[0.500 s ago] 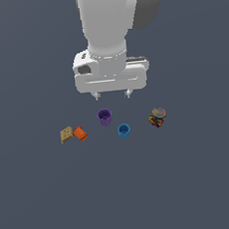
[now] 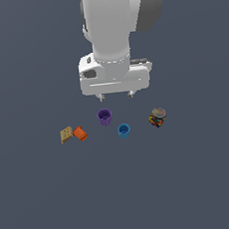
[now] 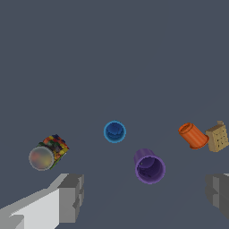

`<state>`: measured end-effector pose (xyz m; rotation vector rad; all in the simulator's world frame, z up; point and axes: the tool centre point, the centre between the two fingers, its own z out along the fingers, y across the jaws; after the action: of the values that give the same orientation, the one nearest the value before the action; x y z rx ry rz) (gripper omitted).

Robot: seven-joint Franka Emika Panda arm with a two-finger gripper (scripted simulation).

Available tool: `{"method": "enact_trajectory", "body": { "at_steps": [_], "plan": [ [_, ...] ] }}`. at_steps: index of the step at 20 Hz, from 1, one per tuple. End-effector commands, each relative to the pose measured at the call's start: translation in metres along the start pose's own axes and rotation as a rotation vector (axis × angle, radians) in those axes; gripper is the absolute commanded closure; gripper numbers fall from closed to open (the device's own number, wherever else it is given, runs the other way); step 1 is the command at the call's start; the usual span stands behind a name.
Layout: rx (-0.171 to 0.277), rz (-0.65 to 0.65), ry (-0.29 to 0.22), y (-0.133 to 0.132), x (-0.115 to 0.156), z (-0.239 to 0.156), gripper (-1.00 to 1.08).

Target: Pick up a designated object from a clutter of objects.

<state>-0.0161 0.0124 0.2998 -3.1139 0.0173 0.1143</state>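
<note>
Blue cup (image 2: 123,130): nearest item in the exterior view, upright, mouth open; not the target.
Orange cylinder (image 2: 80,133): lying on its side, just beside the tan block (image 2: 66,135), toward the exterior view's left.
Jar (image 2: 157,117): the target; sits on the desk (image 2: 194,188) at the exterior view's right end of the clutter, well apart from the blue cup, upright, pale lid showing above the speckled body.
Purple cup (image 2: 105,117): upright, closest item to the tool's position overhead; not the target.
Tool (image 2: 116,95): hovering above the clutter, fingers spread wide and empty; in the wrist view, finger (image 3: 67,197) flanks the purple cup, with the jar outside the gap.
Step in hand: approach; alignment not yet achieved.
Procedure: shift laterally toward the jar until it centres between the fingers, then descend. Keep the fingers spread. Square them across the jar's body, not its lid.
Caution: the upright jar may tip on one-sided contact.
</note>
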Motion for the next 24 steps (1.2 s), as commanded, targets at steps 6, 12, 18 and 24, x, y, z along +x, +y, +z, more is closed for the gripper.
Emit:
{"method": "enact_trajectory", "body": {
  "at_steps": [6,12,18,24],
  "plan": [
    [0.001,0.001,-0.003,-0.002,0.0,0.002,-0.92],
    [-0.005,0.036,0.0,-0.012,0.001,0.012,-0.92],
    [-0.016,0.097,0.006,-0.029,0.002,0.029,-0.92],
    [-0.028,0.182,0.017,-0.053,0.001,0.054,-0.92]
  ]
}}
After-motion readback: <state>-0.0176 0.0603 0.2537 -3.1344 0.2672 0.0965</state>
